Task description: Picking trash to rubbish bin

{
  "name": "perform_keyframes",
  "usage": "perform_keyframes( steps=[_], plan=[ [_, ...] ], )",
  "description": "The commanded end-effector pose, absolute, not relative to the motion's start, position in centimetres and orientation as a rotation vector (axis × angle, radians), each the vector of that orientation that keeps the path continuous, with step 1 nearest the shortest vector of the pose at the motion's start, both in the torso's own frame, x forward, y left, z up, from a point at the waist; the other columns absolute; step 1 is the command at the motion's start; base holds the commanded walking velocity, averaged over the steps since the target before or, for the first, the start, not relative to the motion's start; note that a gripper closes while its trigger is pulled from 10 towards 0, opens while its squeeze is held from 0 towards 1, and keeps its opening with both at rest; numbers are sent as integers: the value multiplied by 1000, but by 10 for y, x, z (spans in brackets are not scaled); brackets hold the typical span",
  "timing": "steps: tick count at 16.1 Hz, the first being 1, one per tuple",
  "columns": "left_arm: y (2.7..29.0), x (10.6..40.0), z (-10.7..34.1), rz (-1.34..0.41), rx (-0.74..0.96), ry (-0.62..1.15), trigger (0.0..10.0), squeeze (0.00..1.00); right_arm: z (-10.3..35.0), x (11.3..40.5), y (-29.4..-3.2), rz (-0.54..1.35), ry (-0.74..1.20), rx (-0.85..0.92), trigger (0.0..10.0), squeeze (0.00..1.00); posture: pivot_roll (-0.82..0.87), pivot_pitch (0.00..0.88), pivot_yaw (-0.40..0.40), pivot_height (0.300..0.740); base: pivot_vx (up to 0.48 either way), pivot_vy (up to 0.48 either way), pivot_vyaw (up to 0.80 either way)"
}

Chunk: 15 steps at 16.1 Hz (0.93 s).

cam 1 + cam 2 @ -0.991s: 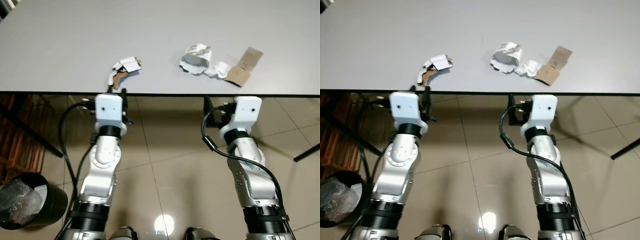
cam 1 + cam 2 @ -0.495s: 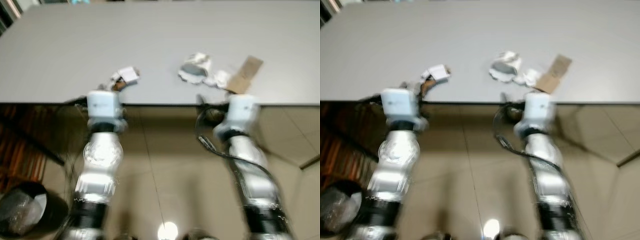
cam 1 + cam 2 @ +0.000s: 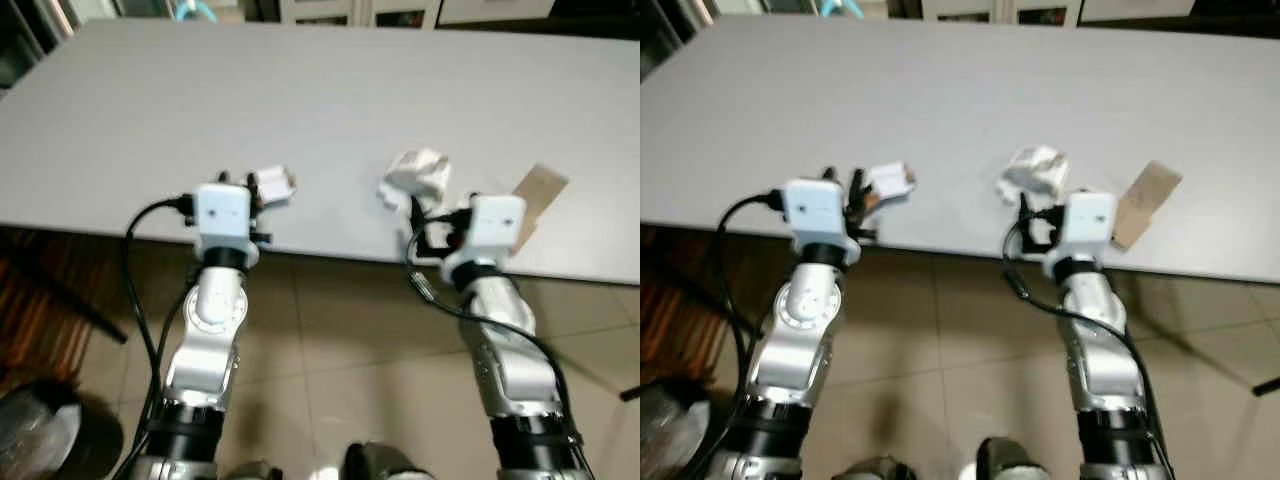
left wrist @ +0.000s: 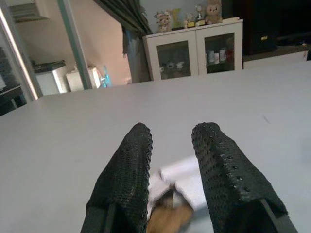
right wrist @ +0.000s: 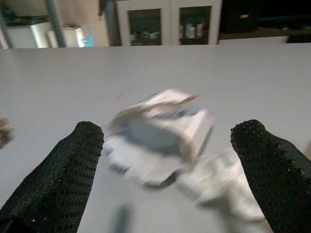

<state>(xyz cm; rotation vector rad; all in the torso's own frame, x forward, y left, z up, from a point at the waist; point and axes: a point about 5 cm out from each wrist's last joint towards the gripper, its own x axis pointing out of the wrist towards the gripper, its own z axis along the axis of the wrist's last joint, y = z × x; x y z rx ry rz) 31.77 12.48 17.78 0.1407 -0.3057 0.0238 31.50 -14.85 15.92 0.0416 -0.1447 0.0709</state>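
Observation:
On the grey table (image 3: 300,90), a small white and brown paper scrap (image 3: 272,183) lies near the front edge. My left gripper (image 4: 173,128) is at that edge, open by a narrow gap, with the scrap (image 4: 177,179) just beyond and below its fingertips. A crumpled white paper (image 3: 418,175) lies further right, with a smaller white wad (image 5: 223,187) and a brown cardboard piece (image 3: 535,195) beside it. My right gripper (image 5: 171,130) is wide open, and the crumpled paper (image 5: 160,131) sits ahead between its fingers, untouched.
A black bin with a plastic liner (image 3: 35,440) stands on the tiled floor at my lower left, partly cut off. A dark table leg (image 3: 70,300) slants under the table's left side. Cabinets (image 4: 204,53) stand beyond the table's far edge.
The camera has tilted, so the table edge sits lower in view. Both arms moved forward, and both grippers now reach over the table edge toward the scraps.

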Motion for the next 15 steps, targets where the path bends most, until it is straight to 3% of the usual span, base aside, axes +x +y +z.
perform_keyframes(
  steps=[1, 3, 15],
  plan=[
    [133, 317, 181, 50, 153, -312, 10000, 0, 161, 315, -140, 95, -145, 58, 10000, 0, -49, 200, 20, 740, 480, 0, 0],
    [131, 317, 181, 40, 155, -318, 10000, 0, 161, 314, -140, 96, -144, 59, 10000, 0, -49, 201, 20, 740, 360, 0, 0],
    [120, 315, 180, -40, 136, -320, 10000, 0, 159, 314, -140, 93, -137, 59, 10000, 0, -52, 202, 20, 740, 0, 0, 0]
  ],
)
